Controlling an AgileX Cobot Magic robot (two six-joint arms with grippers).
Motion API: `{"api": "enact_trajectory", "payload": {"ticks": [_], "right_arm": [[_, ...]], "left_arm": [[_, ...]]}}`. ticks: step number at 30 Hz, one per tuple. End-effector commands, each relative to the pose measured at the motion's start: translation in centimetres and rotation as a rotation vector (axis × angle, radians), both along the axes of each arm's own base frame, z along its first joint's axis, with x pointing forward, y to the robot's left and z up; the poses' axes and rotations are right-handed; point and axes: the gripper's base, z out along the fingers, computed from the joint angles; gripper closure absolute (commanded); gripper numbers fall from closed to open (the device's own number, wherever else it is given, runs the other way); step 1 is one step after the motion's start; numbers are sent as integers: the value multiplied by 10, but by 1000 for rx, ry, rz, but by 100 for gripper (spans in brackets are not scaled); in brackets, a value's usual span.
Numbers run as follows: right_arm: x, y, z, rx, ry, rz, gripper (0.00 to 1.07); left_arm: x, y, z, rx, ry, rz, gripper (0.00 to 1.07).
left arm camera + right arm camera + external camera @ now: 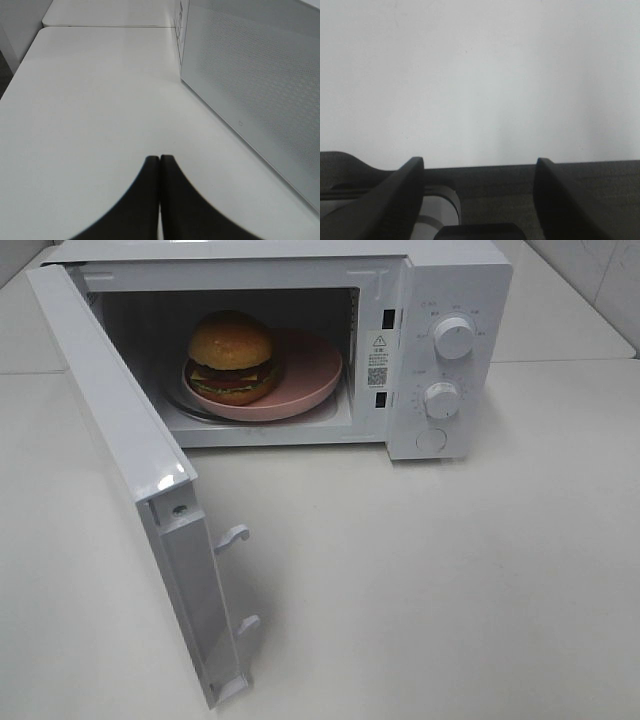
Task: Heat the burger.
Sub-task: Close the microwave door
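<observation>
"Exterior high: what's the count?"

"One microwave (450, 280) on the counter (450, 590), with its one door (110, 440) swung wide toward the front left. Inside, one burger (231, 355) sits on the left part of one pink plate (310, 370). On the panel are an upper knob (454, 339), a lower knob (441, 399) and one round button (431, 439) beneath them. Two latch hooks (233, 536) stick out of the door's free edge."

"Room to move?"

"Bare counter spreads in front of the cavity and to the right. The door walls off the left side. The plate's rim lies near the cavity's front lip."

"Hands?"

"Left wrist: the left hand (160, 160) has its fingers pressed together, gripping nothing, over bare counter, with the door's dotted face near. Right wrist: the right hand (479, 161) has its fingers spread wide, nothing between them, facing white counter."
</observation>
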Motion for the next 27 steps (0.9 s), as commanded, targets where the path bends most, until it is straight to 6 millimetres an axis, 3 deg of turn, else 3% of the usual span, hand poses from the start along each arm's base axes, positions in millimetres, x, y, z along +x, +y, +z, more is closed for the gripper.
{"api": "enact_trajectory", "payload": {"ticks": [1,6,8,11,19,27], "right_arm": [[-16,0,7,20,-118,47,48],[-32,2,11,64,-251,94,48],[-48,3,13,78,-379,143,48],[-53,3,14,80,-408,150,48],[-89,-2,17,92,-638,156,48],[-94,-3,17,94,-668,156,48]], "left_arm": [[-2,0,1,-6,-33,-2,106],[-2,0,1,-6,-33,-2,106],[-2,0,1,-6,-33,-2,106],[-2,0,1,-5,-33,-3,106],[-2,0,1,-5,-33,-3,106],[-2,-1,1,-4,-30,-5,106]]}}
